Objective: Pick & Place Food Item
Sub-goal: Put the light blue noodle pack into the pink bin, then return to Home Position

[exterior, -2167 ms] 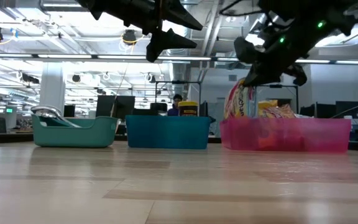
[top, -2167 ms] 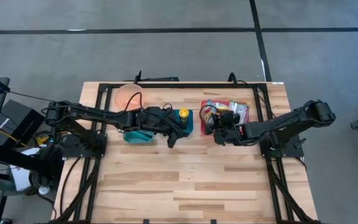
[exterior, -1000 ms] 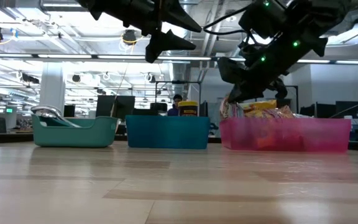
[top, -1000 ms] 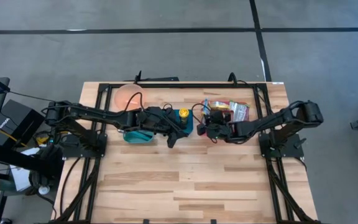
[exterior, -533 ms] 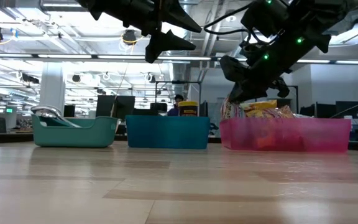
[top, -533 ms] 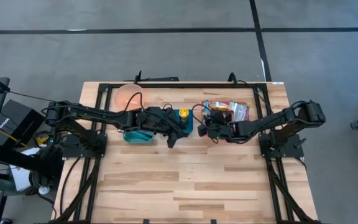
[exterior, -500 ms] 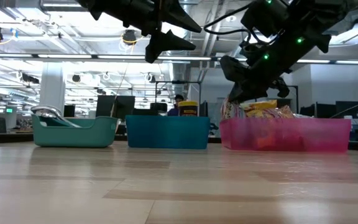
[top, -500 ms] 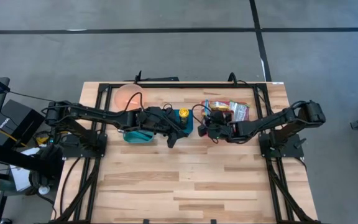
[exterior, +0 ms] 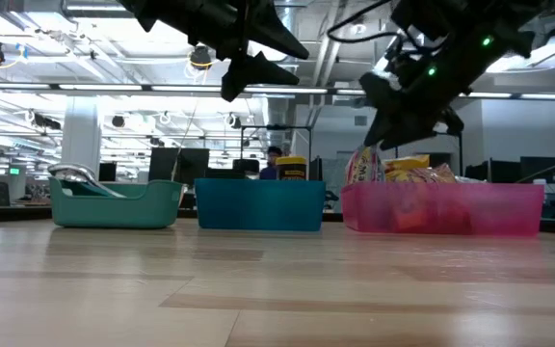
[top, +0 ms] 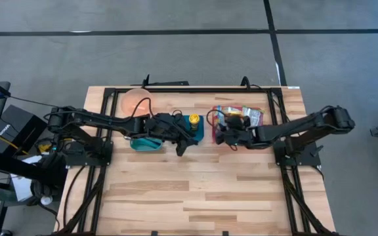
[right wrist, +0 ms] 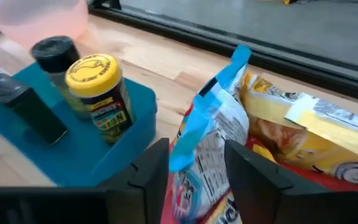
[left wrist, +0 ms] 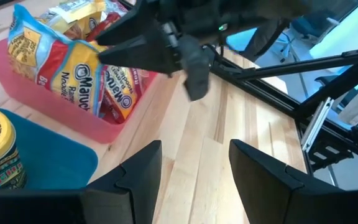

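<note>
The right claw (top: pixel 218 133) hangs above the 9 o'clock end of the pink bin (top: pixel 214 110). Its fingers (right wrist: pixel 247 171) stand apart and hold nothing. Just beyond them a noodle packet (right wrist: pixel 207 155) with a blue top edge stands upright in the bin, not gripped. Beside it, toward 3 o'clock, lie yellow snack bags (right wrist: pixel 303 134).

At 9 o'clock from the pink bin is the blue bin (top: pixel 200 130), with a yellow-lidded jar (top: pixel 193 120) and two dark-lidded containers (right wrist: pixel 55 53) in it. Farther toward 9 o'clock sits a teal bin (exterior: pixel 114 204), and behind it, toward 12 o'clock, a pink bowl (top: pixel 132 100).

The left claw (top: pixel 182 145) hangs over the wooden surface (top: pixel 195 190) at the 6 o'clock side of the blue bin. Its fingers (left wrist: pixel 132 177) are also apart and empty.
</note>
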Available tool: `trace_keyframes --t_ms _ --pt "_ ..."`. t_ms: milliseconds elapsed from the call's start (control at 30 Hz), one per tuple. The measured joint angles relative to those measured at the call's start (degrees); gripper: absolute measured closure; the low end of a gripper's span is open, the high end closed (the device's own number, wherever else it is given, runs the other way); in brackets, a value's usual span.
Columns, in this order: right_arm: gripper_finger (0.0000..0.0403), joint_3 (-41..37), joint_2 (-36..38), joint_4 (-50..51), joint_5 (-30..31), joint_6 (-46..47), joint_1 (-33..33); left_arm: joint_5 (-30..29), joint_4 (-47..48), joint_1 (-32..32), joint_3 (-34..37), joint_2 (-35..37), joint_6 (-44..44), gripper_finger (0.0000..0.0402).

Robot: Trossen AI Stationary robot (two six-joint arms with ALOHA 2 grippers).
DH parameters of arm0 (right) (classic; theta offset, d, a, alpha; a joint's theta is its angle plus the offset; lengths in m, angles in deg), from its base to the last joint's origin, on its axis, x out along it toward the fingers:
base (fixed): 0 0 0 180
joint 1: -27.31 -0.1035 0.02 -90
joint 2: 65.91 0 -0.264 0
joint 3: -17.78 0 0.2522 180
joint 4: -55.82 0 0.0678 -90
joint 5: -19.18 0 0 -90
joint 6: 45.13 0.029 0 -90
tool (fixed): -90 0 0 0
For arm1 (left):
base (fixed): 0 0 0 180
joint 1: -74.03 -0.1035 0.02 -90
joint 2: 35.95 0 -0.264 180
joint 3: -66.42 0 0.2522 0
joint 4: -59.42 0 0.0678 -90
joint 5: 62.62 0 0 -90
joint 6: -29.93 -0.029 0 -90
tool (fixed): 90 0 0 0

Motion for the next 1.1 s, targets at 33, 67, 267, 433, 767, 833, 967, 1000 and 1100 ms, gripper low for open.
trace_keyframes --t_ms 33,67,267,433,767,833,967,1000,1100 --pt "0.0251 0.0 0.94 1.0 -0.57 -0.01 -0.2 -0.05 -0.01 -0.02 0.0 0.0 0.0 0.022" --pt "0.0247 0.0 1.77 1.65 -0.95 0.01 -0.47 -0.05 -0.04 -0.04 0.0 0.0 -0.01 0.022" --pt "0.0239 0.0 7.34 6.73 -1.11 -0.09 -3.04 -0.75 -0.02 -0.04 0.0 0.0 -4.83 0.022" --pt "0.025 0.0 11.36 9.64 -0.96 -3.02 -4.3 -3.15 -0.04 -0.04 0.0 0.0 -14.55 0.022" --pt "0.0324 0.0 16.17 10.8 -2.28 -9.89 -2.81 -4.69 -0.04 -2.71 0.0 0.0 -18.68 0.022" --pt "0.0344 0.0 16.9 10.73 -3.42 -11.11 -2.41 -4.57 0.16 -3.73 0.0 0.0 -18.67 0.0224" --pt "0.0386 0.0 17.55 10.59 -5.78 -13.96 -1.61 -1.39 0.63 -5.8 0.0 0.0 -18.64 0.0249" --pt "0.0394 0.0 17.61 10.77 -6.15 -14.93 -1.3 -0.37 0.65 -6.27 0.0 0.0 -18.65 0.0258" --pt "0.0396 0.0 18.31 10.31 -8.76 -17.48 0.05 1.98 0.9 -7.64 0.0 0.0 -18.65 0.0287"
